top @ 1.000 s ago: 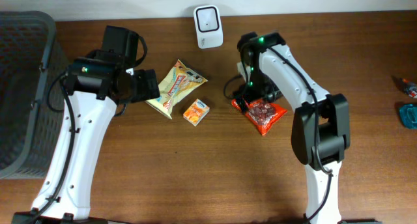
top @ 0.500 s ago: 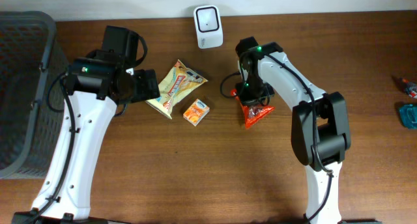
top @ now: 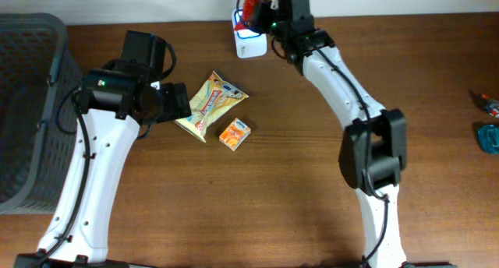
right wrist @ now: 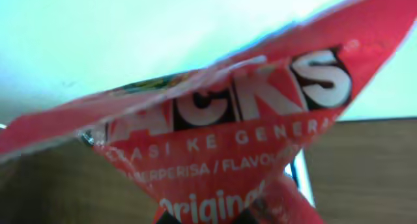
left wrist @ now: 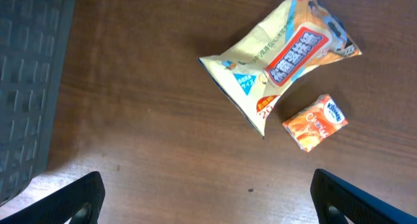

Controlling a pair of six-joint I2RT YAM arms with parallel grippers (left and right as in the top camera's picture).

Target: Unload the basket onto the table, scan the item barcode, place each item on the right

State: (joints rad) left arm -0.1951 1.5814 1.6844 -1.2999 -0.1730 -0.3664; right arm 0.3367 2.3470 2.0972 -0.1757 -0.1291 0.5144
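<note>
Nearest on the bench (top: pixel 296 190) lies a small orange carton (top: pixel 234 133). Just beyond it is a yellow snack bag (top: pixel 210 103). Neither is held. The left tool (top: pixel 179 102) hovers just left of the bag, fingers spread wide and empty.

At the far edge the right tool (top: pixel 267 5) is clenched on a red snack packet (top: pixel 251 3), holding it off the bench directly over the white barcode scanner (top: pixel 251 47).

By my reading, the pick-up is done and the packet is being presented for the scan. The right wrist view shows only the printed lettering on the packet's face. It shows no barcode, so I cannot tell whether the code faces the scanner window. Getting a read may call for turning the packet, and the carton and bag look unscanned.
</note>
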